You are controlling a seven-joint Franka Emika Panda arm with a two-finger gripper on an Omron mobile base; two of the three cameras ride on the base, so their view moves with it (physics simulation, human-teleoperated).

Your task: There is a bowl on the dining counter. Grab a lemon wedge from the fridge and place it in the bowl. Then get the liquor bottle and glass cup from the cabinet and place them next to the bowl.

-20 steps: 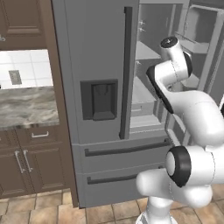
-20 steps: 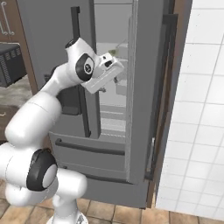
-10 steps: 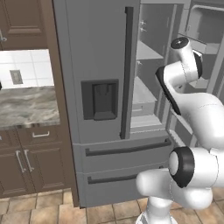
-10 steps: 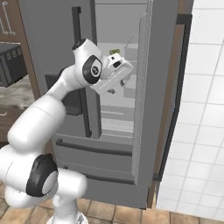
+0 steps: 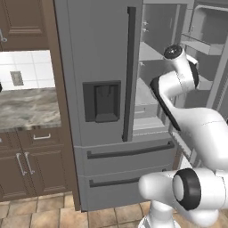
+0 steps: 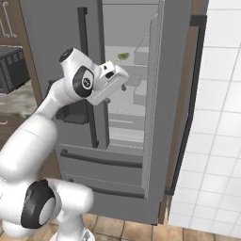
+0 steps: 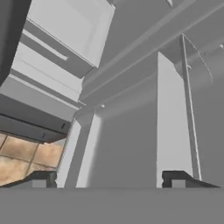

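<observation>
The fridge stands with its left door shut and its right door swung open. On an upper shelf inside lies the lemon wedge, a small yellowish-green sliver. My gripper reaches into the open side, a little below and left of the wedge and apart from it. In the hand view my gripper is open, its fingertips wide apart with nothing between them, facing grey shelves and door bins. The bowl, dining counter, liquor bottle and glass cup are out of view.
Fridge drawers run below the arm. A marble counter on brown drawer units stands left of the fridge. A white tiled wall stands just right of the open door, and a dark appliance sits at far left.
The hand shifted slightly right near the wedge, then eased a little down and back to the left. The wedge has stayed on its shelf.
</observation>
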